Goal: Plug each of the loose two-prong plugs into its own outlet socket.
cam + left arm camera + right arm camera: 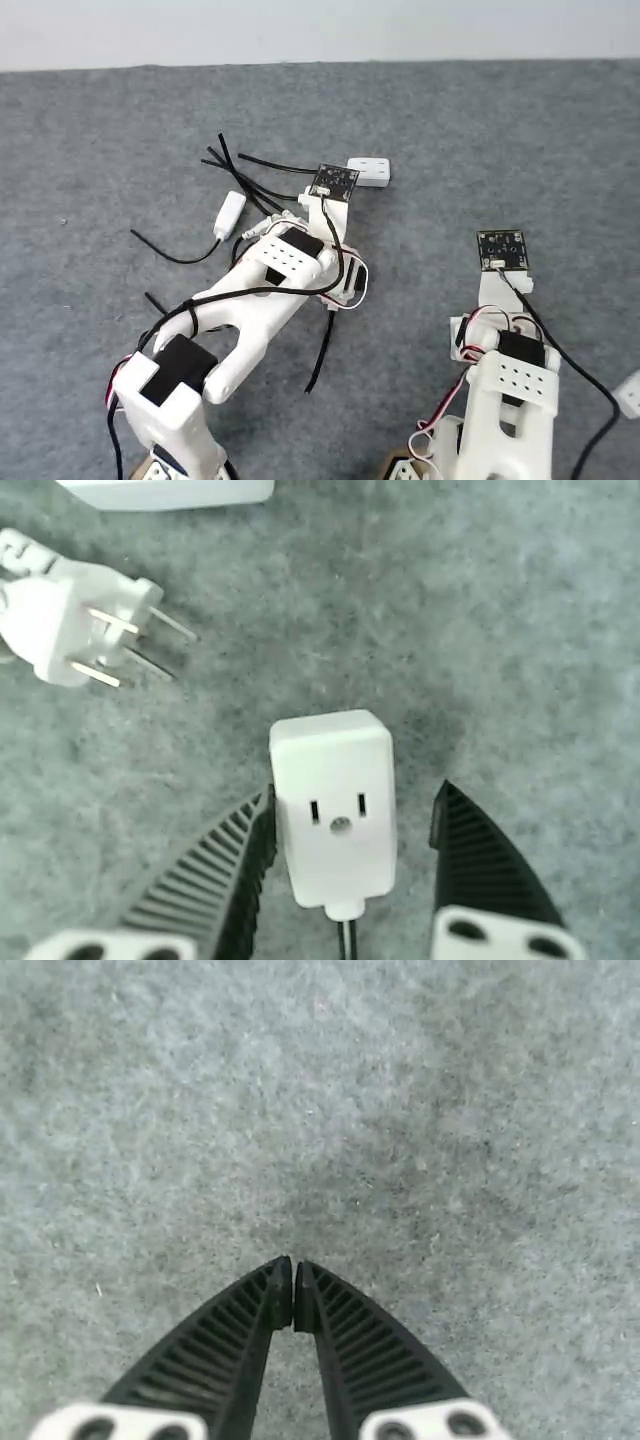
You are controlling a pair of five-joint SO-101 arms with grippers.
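High view: the left arm point(270, 285) is stretched over the middle of the desk point(520, 130). Left wrist view: the open left fingers point(225, 870) straddle an outlet socket point(332, 805), likely to steady it. A loose plug point(60, 630) lies near, prongs free. Right wrist view: the right fingers point(250, 1345) are closed on nothing above bare desk, apparently idle.

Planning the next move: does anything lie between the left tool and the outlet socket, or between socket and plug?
Nothing visible. The outlet socket sits inside the open left tool; only carpet separates it from the plug.
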